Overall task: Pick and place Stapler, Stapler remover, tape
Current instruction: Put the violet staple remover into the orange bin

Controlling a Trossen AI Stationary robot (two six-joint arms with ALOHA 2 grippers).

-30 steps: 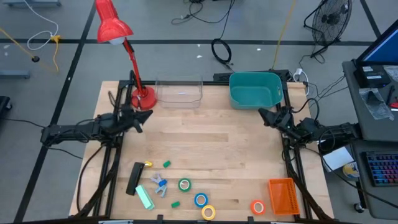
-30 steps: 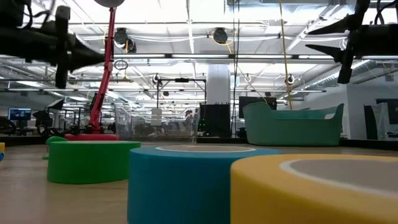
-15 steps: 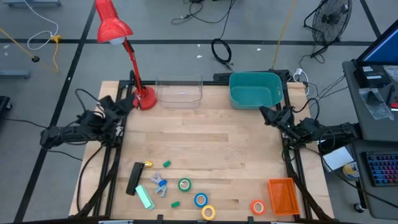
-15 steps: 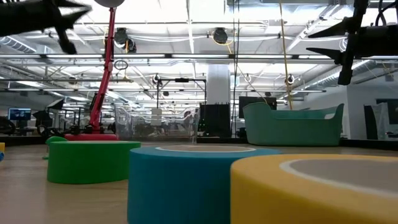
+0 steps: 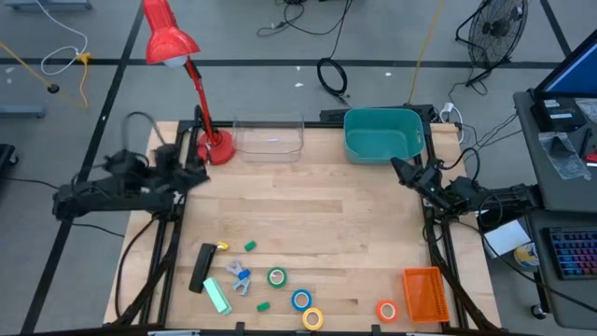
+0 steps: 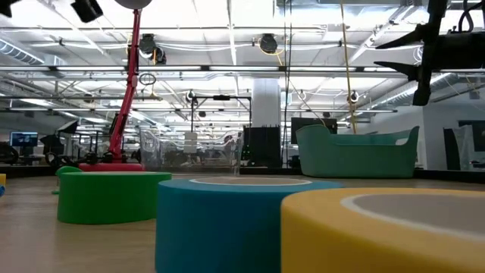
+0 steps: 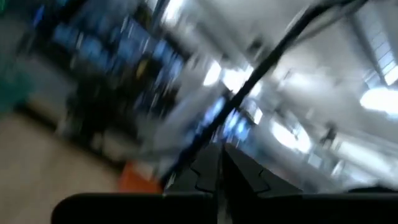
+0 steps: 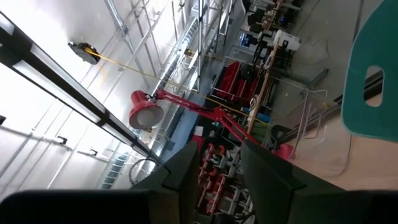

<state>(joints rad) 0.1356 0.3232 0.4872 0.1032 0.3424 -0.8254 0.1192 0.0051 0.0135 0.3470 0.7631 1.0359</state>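
Nothing being carried: left gripper (image 5: 199, 175) pinched closed over the table's left edge, right gripper (image 5: 399, 170) hanging part-open and empty by the teal bin (image 5: 382, 136); stapler (image 5: 201, 267), remover (image 5: 240, 277), tape rolls (image 5: 300, 300) sitting near the front edge, awaiting a reach-down.

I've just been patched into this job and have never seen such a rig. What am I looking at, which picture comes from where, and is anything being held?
Two dark robot arms work at a wooden table. The high view looks straight down; the low view sits at table-top height; each wrist view looks past that arm's own jaws. The left gripper is near the red lamp, jaws shut and empty. The right gripper hangs beside the teal bin, jaws apart, holding nothing. Along the near edge lie the stapler and four tape rolls: green, blue, yellow, orange.
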